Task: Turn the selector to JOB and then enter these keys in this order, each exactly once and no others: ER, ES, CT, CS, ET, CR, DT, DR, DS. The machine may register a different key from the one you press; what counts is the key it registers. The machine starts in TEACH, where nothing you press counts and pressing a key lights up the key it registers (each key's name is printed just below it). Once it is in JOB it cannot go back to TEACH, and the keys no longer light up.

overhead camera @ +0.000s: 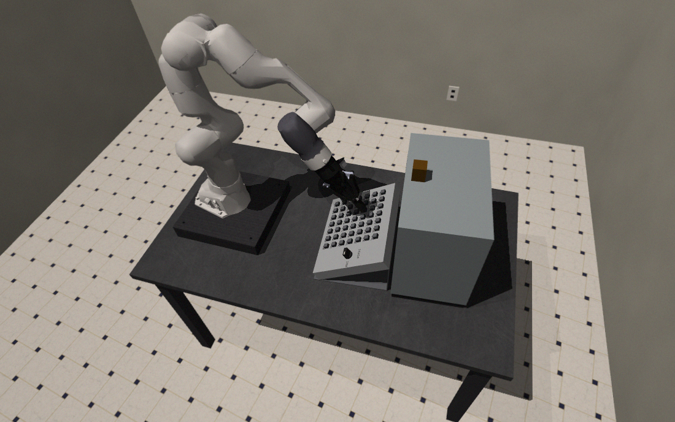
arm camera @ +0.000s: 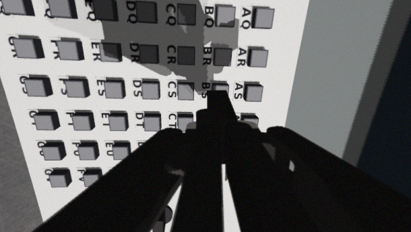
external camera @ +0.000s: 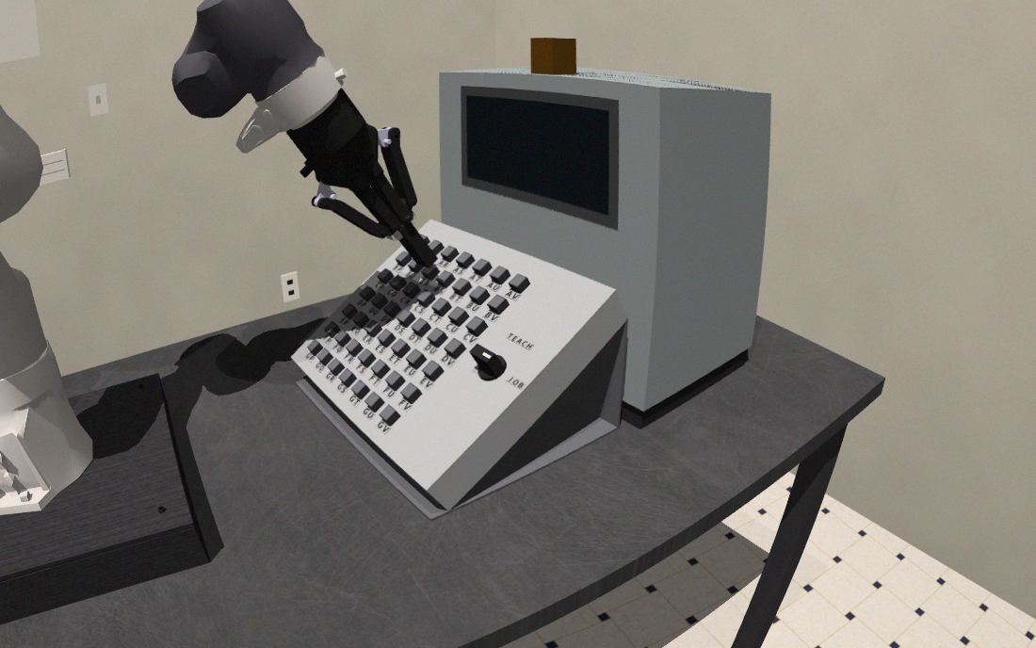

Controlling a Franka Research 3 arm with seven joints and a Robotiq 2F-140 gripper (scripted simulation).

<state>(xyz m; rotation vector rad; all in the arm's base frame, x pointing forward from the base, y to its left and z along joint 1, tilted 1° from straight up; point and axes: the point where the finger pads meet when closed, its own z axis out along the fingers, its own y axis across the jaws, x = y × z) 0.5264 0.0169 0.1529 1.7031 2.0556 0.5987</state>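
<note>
Gripper (arm camera: pixel 218 96) with fingers pressed together, empty, tips over the BS key (arm camera: pixel 219 86), seemingly touching it though contact is hidden. Selector knob (external camera: pixel 486 359) lower on the keypad console (external camera: pixel 534 320), pointer toward JOB.

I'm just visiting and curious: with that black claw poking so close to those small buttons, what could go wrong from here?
The shut black gripper hovers by the small grey BS key, which is no key in the sequence, and the keys sit tightly packed; a slight drift could press a neighbour. The black selector knob already points to JOB, so presses count.
</note>
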